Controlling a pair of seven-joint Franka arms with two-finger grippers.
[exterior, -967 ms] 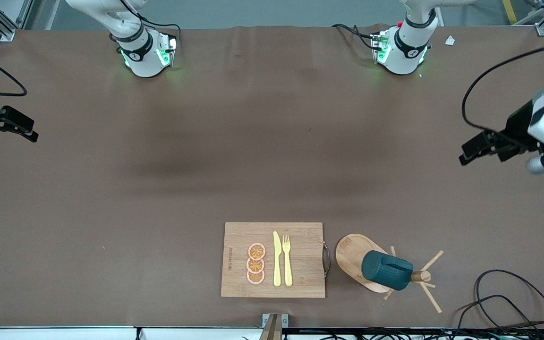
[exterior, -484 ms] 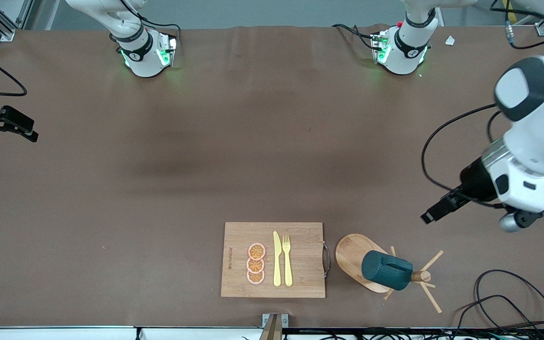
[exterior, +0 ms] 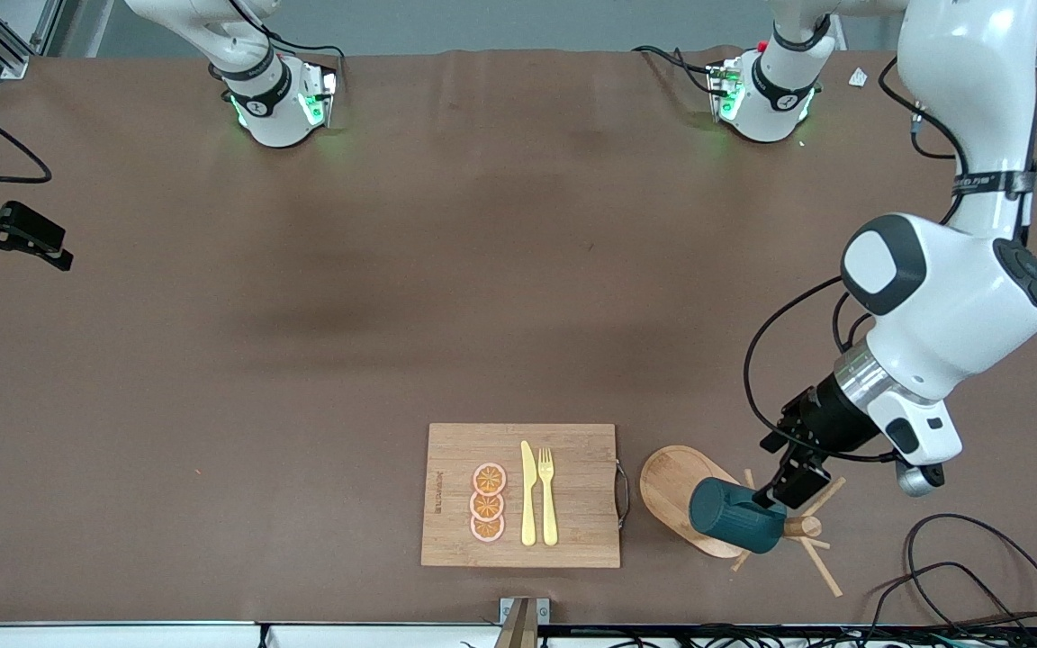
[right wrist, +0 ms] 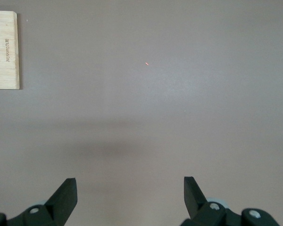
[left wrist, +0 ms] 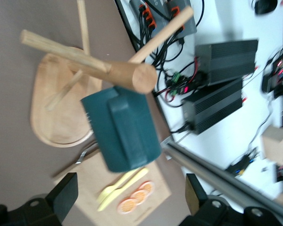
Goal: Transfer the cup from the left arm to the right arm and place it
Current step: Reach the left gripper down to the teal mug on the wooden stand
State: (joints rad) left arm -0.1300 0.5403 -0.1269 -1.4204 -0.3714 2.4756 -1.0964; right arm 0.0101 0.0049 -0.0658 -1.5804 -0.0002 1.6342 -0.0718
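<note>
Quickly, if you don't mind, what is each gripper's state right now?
Left gripper: open, empty, beside the ribbed dark teal cup hanging on the wooden rack.
Right gripper: open, empty, waiting over bare table.

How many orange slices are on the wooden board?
3. The orange slices sit in a short row on the cutting board, beside the yellow knife: one farthest from the front camera, one in the middle, one nearest.

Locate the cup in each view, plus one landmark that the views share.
Front view: cup hangs on the wooden rack, beside the cutting board, just under the open left gripper.
Left wrist view: cup at centre, on the rack's peg.
Right wrist view: not in it.
Shared landmark: cutting board.
</note>
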